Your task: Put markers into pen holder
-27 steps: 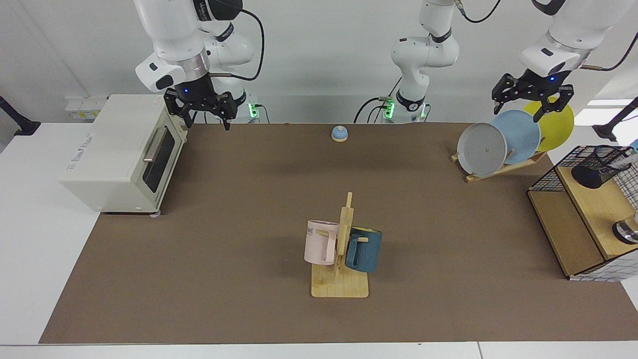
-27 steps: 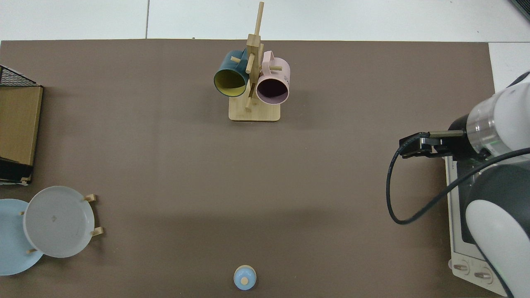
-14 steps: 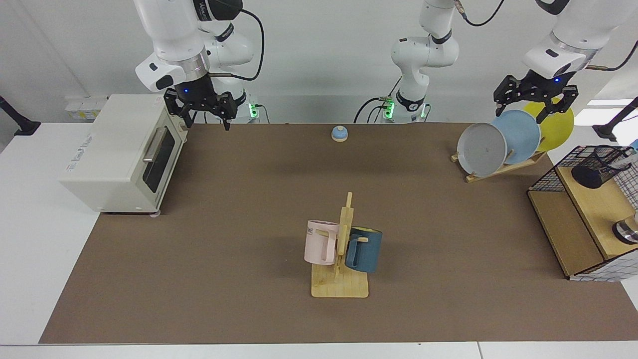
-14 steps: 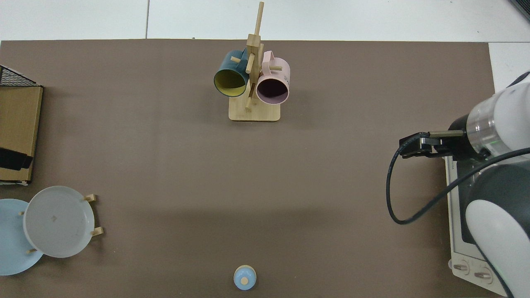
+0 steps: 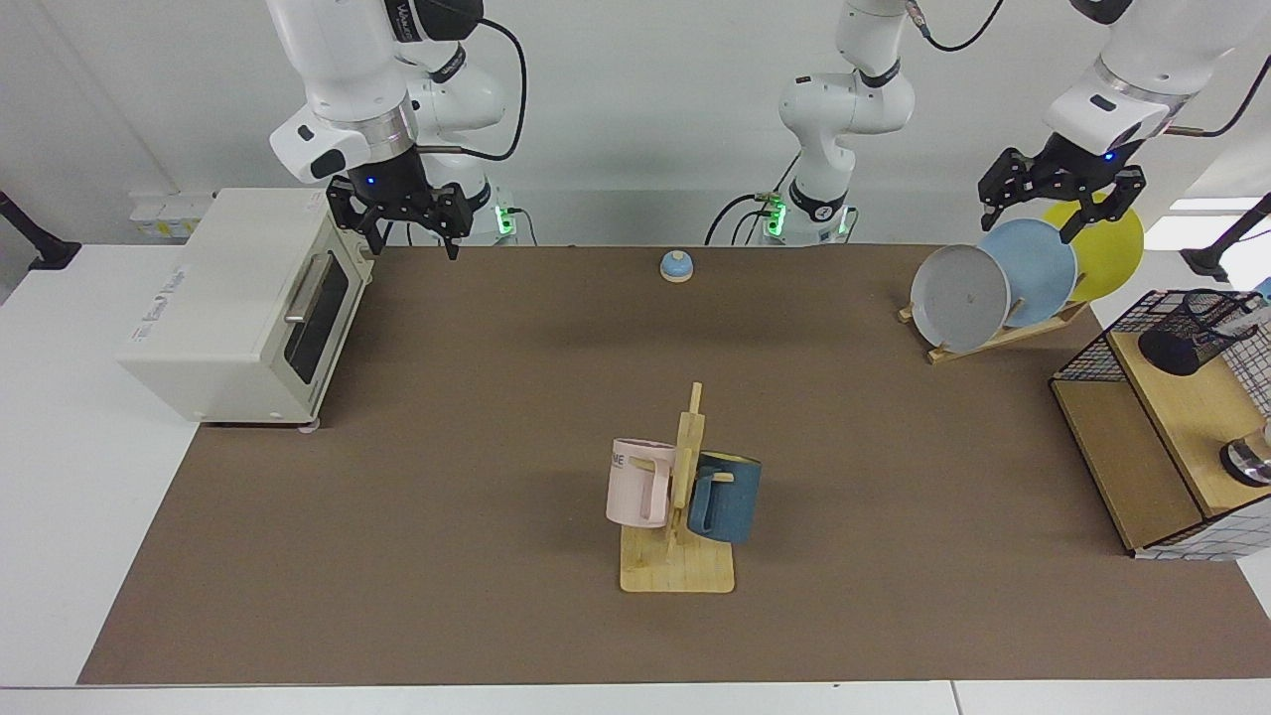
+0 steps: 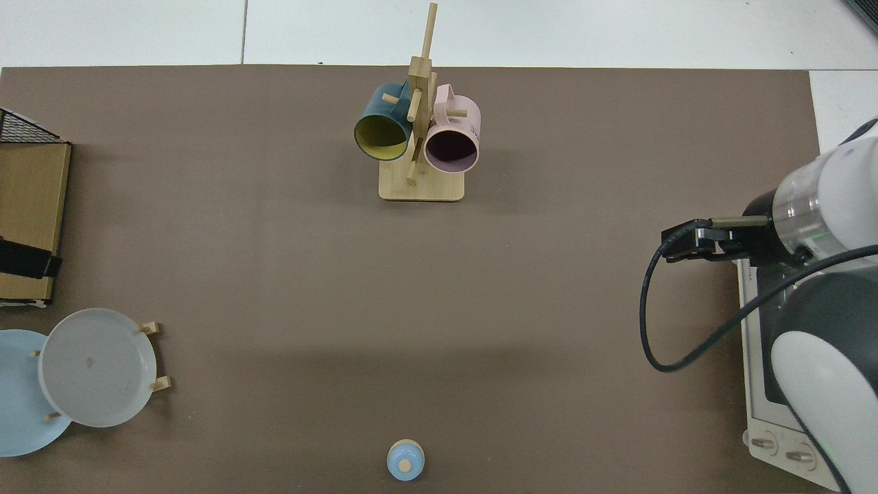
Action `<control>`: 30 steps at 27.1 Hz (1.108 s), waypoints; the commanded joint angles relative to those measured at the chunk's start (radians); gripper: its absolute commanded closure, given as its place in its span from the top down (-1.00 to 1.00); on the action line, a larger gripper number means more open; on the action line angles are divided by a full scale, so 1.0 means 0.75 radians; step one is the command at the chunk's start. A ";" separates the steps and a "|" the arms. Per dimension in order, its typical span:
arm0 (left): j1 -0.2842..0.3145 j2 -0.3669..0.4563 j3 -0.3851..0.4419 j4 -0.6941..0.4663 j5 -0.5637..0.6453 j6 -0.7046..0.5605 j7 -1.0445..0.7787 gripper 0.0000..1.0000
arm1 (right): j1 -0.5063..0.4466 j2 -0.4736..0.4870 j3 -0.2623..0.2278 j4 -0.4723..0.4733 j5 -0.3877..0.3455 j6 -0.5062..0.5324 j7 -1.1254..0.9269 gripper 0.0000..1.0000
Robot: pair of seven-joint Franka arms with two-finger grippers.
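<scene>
The pen holder (image 5: 1195,328), a small black mesh cup, sits on the wooden upper shelf of the wire frame at the facing view's right edge. A slim white marker (image 5: 1245,316) shows at the cup's mouth; I cannot tell whether it is inside. Both are outside the top view. My left gripper (image 5: 1059,204) hangs open and empty above the plate rack, up and to the left of the holder. At the top view's left edge only a dark part of the left gripper (image 6: 26,259) shows. My right gripper (image 5: 402,226) waits open over the toaster's front corner.
A white toaster oven (image 5: 233,303) stands at the left. A wooden rack (image 5: 1003,336) holds grey, blue and yellow plates. A mug tree (image 5: 680,516) carries a pink and a blue mug mid-table. A small blue bell (image 5: 676,265) sits at the back. The wire frame (image 5: 1092,353) has wooden shelves.
The left gripper has shifted a little above the plate rack; in the top view its dark tip slid along the wooden shelf. The right arm has not moved.
</scene>
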 commanded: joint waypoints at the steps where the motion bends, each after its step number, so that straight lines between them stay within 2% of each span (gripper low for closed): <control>1: 0.018 -0.027 -0.031 -0.026 -0.026 0.001 -0.045 1.00 | -0.028 -0.022 0.016 -0.024 0.009 0.007 -0.047 1.00; 16: 0.039 -0.031 -0.035 -0.036 -0.067 -0.001 -0.072 1.00 | -0.028 -0.022 0.016 -0.024 0.009 0.007 -0.047 1.00; 21: 0.077 -0.031 -0.092 -0.032 -0.057 -0.001 -0.072 1.00 | -0.028 -0.024 0.016 -0.024 0.009 0.007 -0.047 1.00; 30: 0.080 -0.029 -0.103 -0.028 -0.045 0.018 -0.070 1.00 | -0.028 -0.022 0.016 -0.024 0.009 0.007 -0.047 1.00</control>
